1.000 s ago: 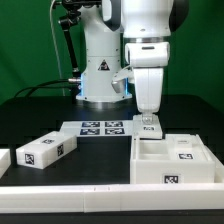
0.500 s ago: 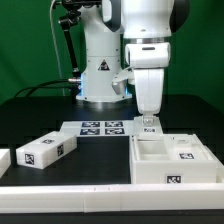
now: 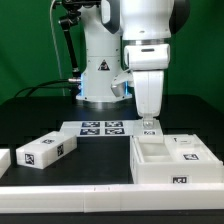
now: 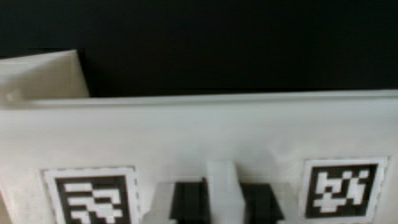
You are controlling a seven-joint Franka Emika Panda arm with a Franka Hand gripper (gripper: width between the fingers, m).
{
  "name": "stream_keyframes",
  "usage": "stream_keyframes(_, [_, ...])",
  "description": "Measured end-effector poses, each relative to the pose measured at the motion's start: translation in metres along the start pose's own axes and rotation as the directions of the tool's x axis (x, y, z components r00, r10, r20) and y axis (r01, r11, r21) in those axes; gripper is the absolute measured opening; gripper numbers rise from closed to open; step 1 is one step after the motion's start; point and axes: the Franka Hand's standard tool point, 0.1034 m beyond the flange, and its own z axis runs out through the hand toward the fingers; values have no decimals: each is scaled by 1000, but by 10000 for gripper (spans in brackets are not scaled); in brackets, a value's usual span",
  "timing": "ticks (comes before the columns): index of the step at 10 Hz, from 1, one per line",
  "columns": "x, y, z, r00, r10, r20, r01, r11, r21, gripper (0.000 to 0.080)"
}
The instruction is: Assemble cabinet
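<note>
Cabinet body (image 3: 160, 172), the biggest white piece, is lying on the black table (image 3: 30, 120) at the exterior view's right, near the front edge. Its open side is facing up and its long axis is running across that view from left to right. Tags are showing on its front wall and on a part inside it. It is probably sitting open side up so that further parts can go in from above.

A smaller loose block (image 3: 45, 150) is waiting well apart at the exterior view's left, lying flat at a slant with tagged faces turned toward the camera. Farther back, the marker board (image 3: 100, 127) is lying flat.

The gripper (image 3: 150, 127) is pointing straight down onto a separate tagged panel at the rear of the box. In the wrist view its jaws are standing narrow, with a thin white edge between the dark fingers (image 4: 187, 200). It appears to be pinching that panel's thin raised handle, likely to slide the panel into the box.
</note>
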Motion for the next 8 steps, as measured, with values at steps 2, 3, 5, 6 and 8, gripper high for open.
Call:
stream_keyframes(2, [0, 1, 0, 1000, 0, -3, 0, 1000, -6, 70])
stream_keyframes(3, [1, 1, 0, 1000, -2, -6, 2, 1000, -12, 70])
stream_keyframes(5, [1, 1, 0, 1000, -1, -6, 1, 1000, -13, 70])
stream_keyframes(6, [0, 1, 0, 1000, -3, -6, 3, 1000, -13, 70])
stream_keyframes(8, [0, 4, 0, 999, -52, -3, 52, 998, -17, 70])
